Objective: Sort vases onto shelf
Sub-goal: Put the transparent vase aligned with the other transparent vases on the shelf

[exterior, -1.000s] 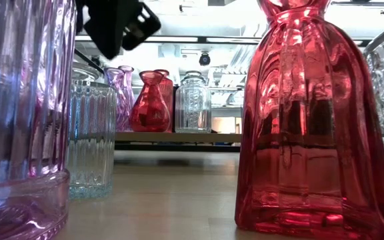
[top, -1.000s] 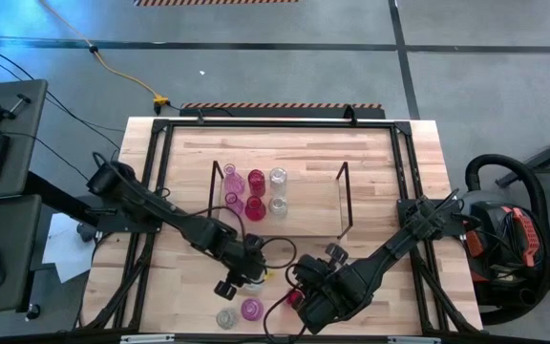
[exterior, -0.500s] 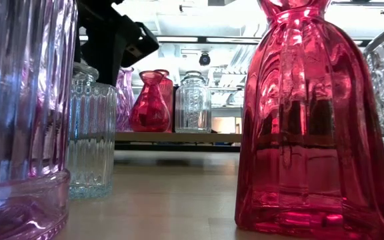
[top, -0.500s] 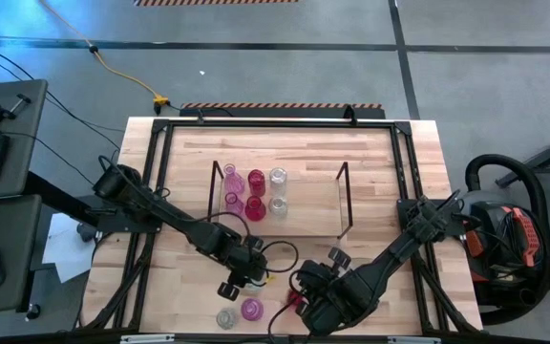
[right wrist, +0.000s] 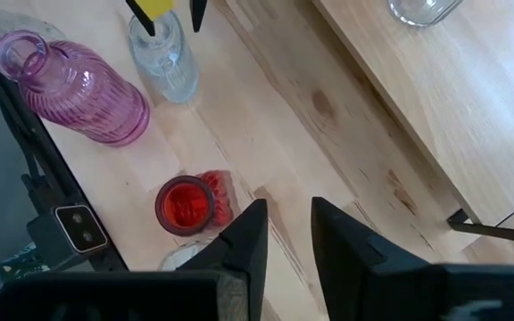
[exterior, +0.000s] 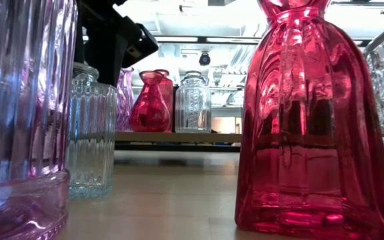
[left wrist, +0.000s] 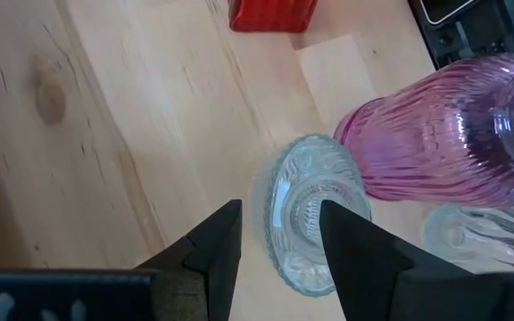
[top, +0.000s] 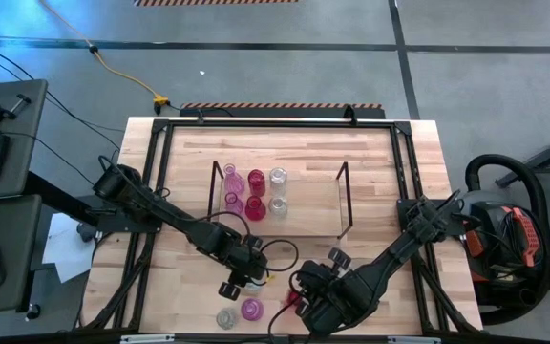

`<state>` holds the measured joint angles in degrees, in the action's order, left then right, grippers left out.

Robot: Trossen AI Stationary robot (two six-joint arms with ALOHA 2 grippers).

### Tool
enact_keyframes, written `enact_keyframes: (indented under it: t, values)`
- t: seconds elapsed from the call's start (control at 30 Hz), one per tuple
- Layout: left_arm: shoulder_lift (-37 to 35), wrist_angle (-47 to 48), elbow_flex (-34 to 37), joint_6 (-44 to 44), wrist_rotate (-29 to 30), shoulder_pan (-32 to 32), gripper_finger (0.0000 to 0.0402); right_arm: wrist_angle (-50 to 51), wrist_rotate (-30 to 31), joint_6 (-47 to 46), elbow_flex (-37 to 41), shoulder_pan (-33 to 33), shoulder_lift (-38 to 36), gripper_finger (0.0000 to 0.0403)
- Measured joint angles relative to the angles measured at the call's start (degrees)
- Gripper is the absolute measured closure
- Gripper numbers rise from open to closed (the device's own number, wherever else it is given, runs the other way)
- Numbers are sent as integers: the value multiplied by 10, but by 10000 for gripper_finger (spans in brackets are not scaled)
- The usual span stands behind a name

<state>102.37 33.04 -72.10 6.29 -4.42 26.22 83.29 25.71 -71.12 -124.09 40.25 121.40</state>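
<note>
Six vases in pink, red and clear glass stand upright in two rows on the shelf (top: 308, 205). Near the table's front edge stand a ribbed pink vase (right wrist: 70, 85), a red vase (right wrist: 186, 205) and three clear vases (top: 225, 317). My left gripper (left wrist: 279, 218) hangs open, pointing steeply down, over the slim clear vase (right wrist: 163, 58), one finger on either side of its neck. My right gripper (right wrist: 286, 223) is open above bare wood beside the red vase, with nothing between its fingers. My left gripper comes at the slim clear vase from above. One finger (left wrist: 346, 241) overlaps the vase's rim (left wrist: 306, 192) in the wrist view; whether it touches the glass, I cannot tell. The vase stands upright on the table.
The shelf's dark wire end frame (top: 344, 196) rises at its right end, and the shelf's right half is bare board. A black metal frame (top: 275, 122) runs round the table. A small camera box (right wrist: 70, 227) sits at the front edge by the red vase.
My left gripper has come down toward the slim clear vase, its fingers now level with the vase's top. The vases have stayed in place.
</note>
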Motion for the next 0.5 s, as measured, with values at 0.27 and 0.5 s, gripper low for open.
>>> enact_keyframes:
  t: [0.27, 0.5]
  values:
    - [2, 0, 0, 11, -1, 0, 259, -2, 3, 2, 0, 0, 0, 334]
    - [26, -7, -3, 18, -16, -4, 259, -2, 9, 5, 0, 0, 0, 334]
